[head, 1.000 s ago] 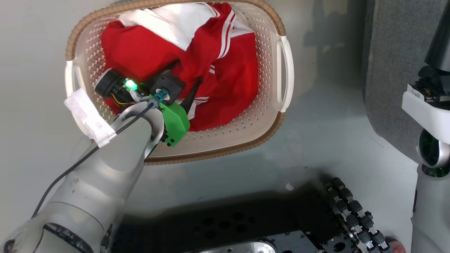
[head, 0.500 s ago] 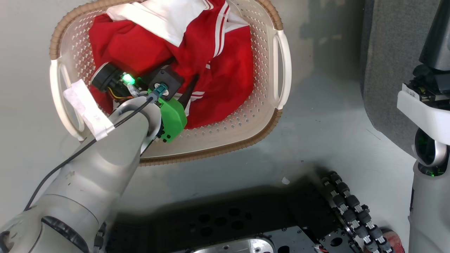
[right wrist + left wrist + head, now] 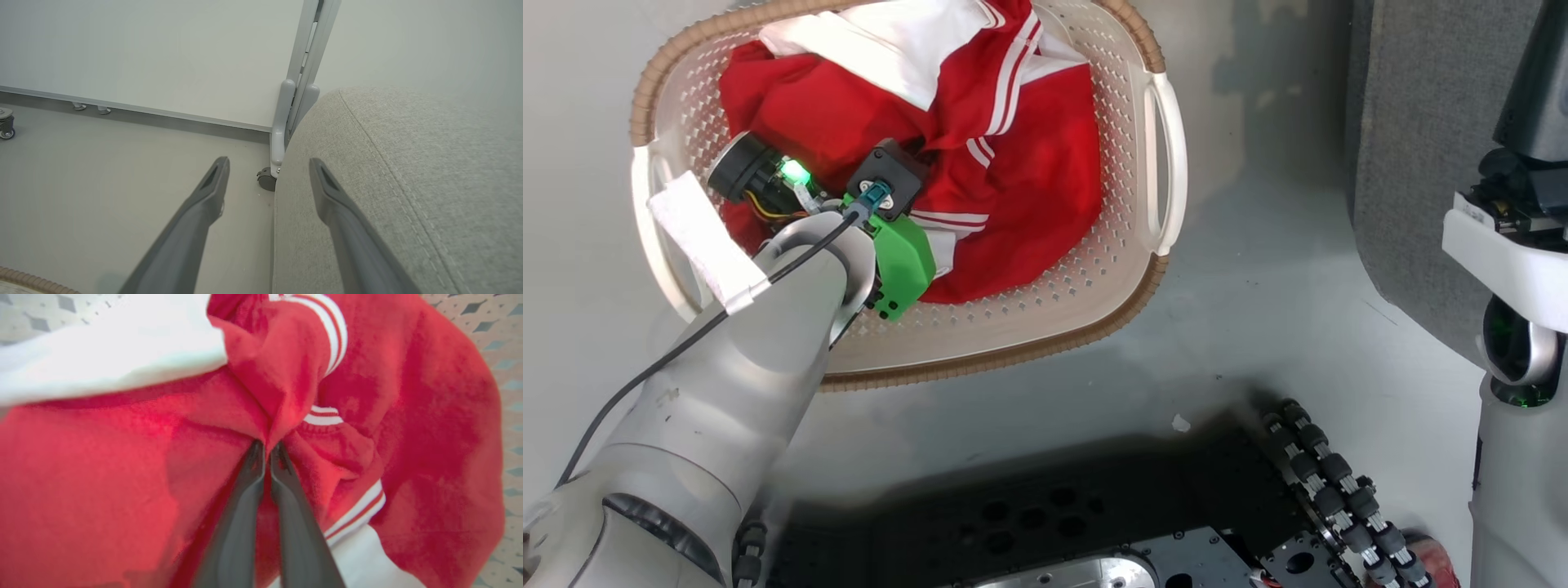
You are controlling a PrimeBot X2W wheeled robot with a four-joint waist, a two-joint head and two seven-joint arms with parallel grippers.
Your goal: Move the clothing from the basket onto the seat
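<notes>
Clothing (image 3: 1029, 188) fills the basket (image 3: 1094, 286) on the floor (image 3: 1258, 327); my left hand (image 3: 267, 448) pinches a red fold, my right hand (image 3: 268, 162) spread wide beside the grey seat (image 3: 408, 163), a caster (image 3: 266, 179) ahead.

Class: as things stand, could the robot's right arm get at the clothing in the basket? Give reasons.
Probably yes, with a reach across. The right gripper is open beside the seat, with floor between it and the basket. The left gripper, shut on the clothing, takes the basket's left side.

One basket (image 3: 1013, 356), one seat (image 3: 408, 183)
</notes>
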